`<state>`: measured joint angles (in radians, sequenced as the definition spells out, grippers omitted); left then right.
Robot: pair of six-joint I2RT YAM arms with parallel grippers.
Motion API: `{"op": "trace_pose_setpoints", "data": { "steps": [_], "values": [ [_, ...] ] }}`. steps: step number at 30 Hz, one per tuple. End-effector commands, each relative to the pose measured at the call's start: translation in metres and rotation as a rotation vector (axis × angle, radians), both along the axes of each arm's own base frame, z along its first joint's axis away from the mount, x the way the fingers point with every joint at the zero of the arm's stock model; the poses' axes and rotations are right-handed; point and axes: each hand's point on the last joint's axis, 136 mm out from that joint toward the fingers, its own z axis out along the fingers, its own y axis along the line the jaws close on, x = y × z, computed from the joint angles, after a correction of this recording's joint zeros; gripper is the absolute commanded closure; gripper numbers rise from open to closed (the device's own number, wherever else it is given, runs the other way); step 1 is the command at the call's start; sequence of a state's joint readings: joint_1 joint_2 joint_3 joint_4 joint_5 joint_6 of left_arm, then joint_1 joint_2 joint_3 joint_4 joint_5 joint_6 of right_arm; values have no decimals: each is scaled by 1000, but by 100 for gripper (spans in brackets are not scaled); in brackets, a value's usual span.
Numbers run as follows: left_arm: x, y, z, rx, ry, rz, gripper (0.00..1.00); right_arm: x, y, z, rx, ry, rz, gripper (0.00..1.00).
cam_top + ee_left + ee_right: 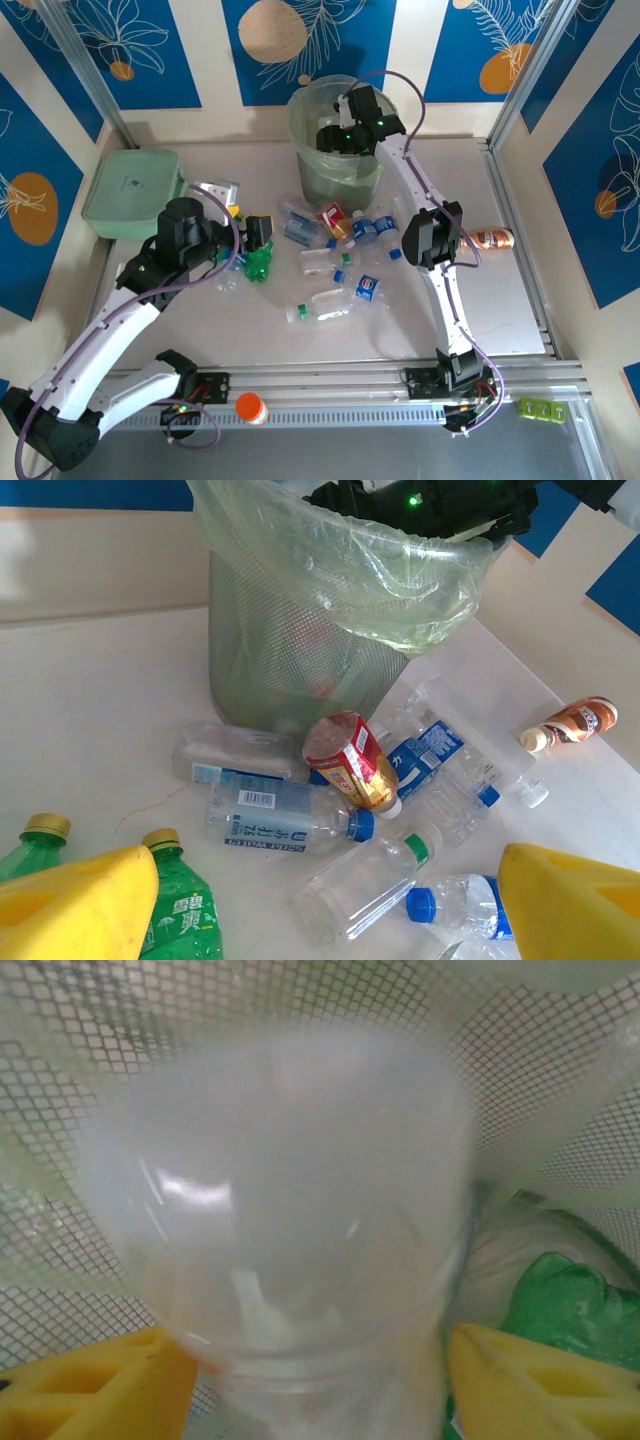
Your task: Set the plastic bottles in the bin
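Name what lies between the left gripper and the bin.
Left wrist view: a blue-capped clear bottle and a red-labelled bottle lie there, among others, before the bin.

Top: overhead from near edge, whole table (520, 300) | Left wrist: low, facing bin (280, 670) and bottles (290, 815), shared with top | Right wrist: close, blurred, apparently inside bin.

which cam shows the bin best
Top external: the whole bin shows, rim, liner and wall. Left wrist gives its mesh wall and liner side-on, top cut off. Right wrist looks inside, at mesh behind a blurred clear bottle.
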<state>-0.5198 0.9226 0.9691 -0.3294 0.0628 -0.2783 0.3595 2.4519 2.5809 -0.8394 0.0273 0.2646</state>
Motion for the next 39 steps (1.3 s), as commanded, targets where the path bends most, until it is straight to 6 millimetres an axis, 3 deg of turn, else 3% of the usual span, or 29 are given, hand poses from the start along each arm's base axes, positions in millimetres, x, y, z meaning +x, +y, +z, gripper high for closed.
{"op": "trace_pose_setpoints", "data": {
  "steps": [1, 8, 16, 22, 28, 32, 35, 39],
  "values": [
    [0, 3, 7, 9, -48, 9, 12, -1, -1, 1, -8, 0, 12, 28],
    [2, 5, 9, 18, -56, 23, 12, -2, -4, 36, -3, -65, -9, 22],
    [3, 8, 12, 17, -41, 47, 11, -19, -5, 120, 61, -213, -15, 22],
    [1, 11, 15, 5, -19, 63, 10, -44, -1, 179, 103, -326, 22, 23],
    [-4, 13, 8, 23, 41, 64, 12, -81, 2, 233, 120, -420, 29, 24],
    [-9, 8, -5, 42, 101, 28, 15, -122, 9, 259, 123, -461, 69, 24],
    [-15, 0, -13, 39, 156, -21, 16, -159, 14, 270, 155, -492, 121, 24],
    [-26, -18, -28, 40, 234, -137, 18, -207, 9, 265, 211, -518, 171, 25]
  ]
}}
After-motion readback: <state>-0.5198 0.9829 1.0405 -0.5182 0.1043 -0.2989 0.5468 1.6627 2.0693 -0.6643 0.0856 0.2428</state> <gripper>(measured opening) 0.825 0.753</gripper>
